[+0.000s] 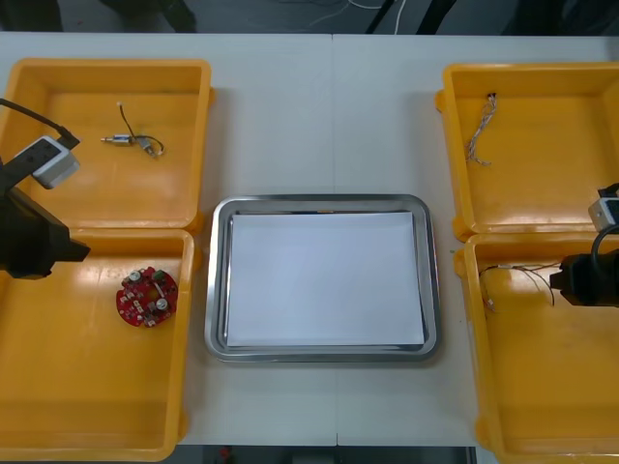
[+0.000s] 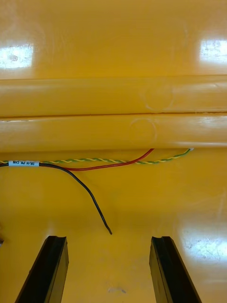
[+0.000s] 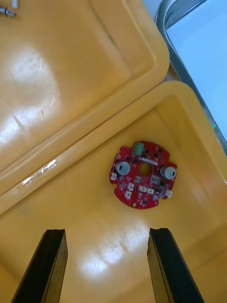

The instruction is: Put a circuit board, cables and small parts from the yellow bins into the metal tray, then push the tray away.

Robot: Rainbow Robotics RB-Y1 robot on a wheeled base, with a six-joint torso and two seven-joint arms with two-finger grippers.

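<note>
A round red circuit board lies on the floor of the near left yellow bin, a short way ahead of my left gripper, which is open and holds nothing. In the front view the board sits just right of the left arm. My right gripper is open over the near right bin. A red and yellow cable with a black lead lies across the bin floor beyond its fingers. The metal tray, white inside, stands between the bins with nothing in it.
The far left bin holds a small metal part with a black cable. A twisted pale cable lies in the far right bin. Bare table shows beyond the tray.
</note>
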